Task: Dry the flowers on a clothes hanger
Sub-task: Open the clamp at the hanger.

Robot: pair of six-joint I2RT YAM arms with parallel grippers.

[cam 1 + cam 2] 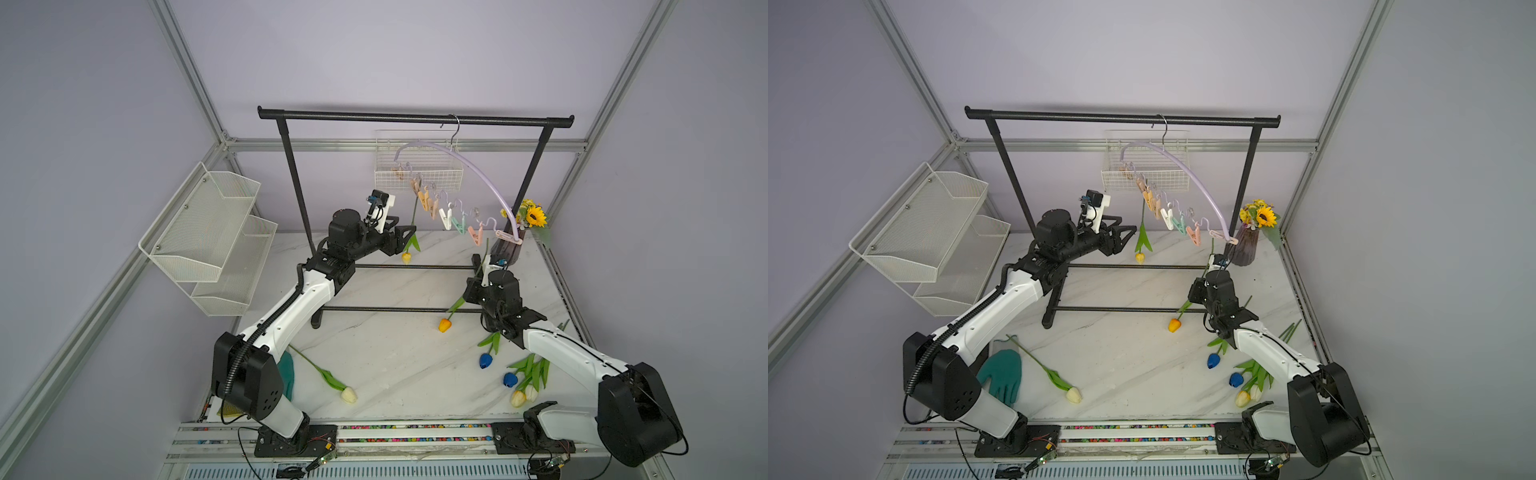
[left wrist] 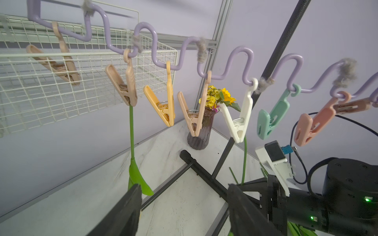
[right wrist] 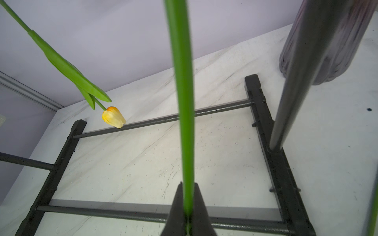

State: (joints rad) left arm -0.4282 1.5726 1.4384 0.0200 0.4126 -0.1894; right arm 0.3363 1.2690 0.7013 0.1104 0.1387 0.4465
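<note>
Right claw [image 3: 188, 187] is pinched on the stem of the orange tulip [image 3: 182, 81]. The stem's nearly upright, tip at 12 o'clock just under the clothes hanger [image 1: 469, 160]. Left claw [image 2: 184, 187] gapes empty over at 9 o'clock, so I'd say right's closer.

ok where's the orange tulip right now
In both top views the orange tulip hangs head down right of centre, stem pinched in the shut right end effector below the clothes hanger.

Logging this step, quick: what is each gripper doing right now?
Left gripper: open, holding nothing.
Right gripper: shut on a tulip stem.
</note>
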